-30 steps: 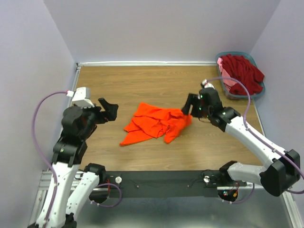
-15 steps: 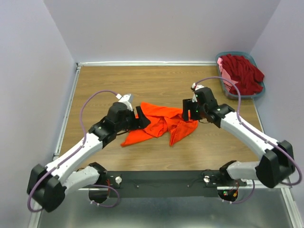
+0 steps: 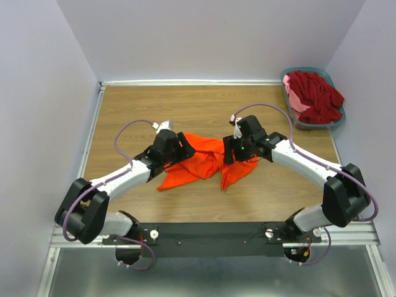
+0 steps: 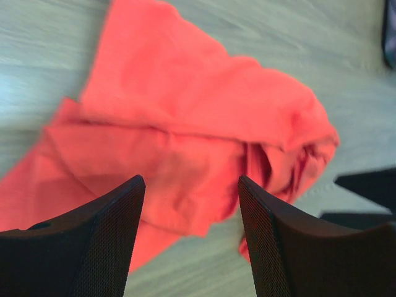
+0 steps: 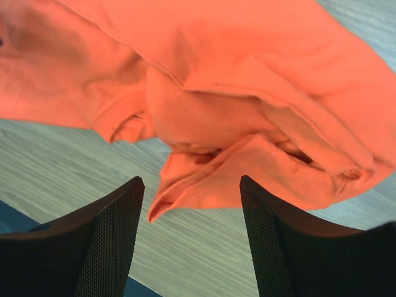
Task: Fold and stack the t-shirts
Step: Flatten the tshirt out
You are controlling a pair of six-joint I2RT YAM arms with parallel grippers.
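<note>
A bright orange t-shirt (image 3: 204, 162) lies crumpled on the wooden table (image 3: 154, 105) at mid-centre. It also shows in the left wrist view (image 4: 185, 117) and the right wrist view (image 5: 247, 93). My left gripper (image 3: 184, 147) is open and empty, hovering over the shirt's left upper edge. My right gripper (image 3: 234, 150) is open and empty, over the shirt's right bunched edge. Dark red t-shirts (image 3: 317, 93) and a pink one (image 3: 297, 105) are piled in the basket at the far right.
A grey-blue plastic basket (image 3: 296, 120) stands at the table's far right corner. Lilac walls close in the table on three sides. The black rail with the arm bases (image 3: 210, 235) runs along the near edge.
Both arms have moved in toward the orange shirt: the left swung far right from the table's left side, the right moved left. The shirt's right part has shifted and drooped toward the near edge.
</note>
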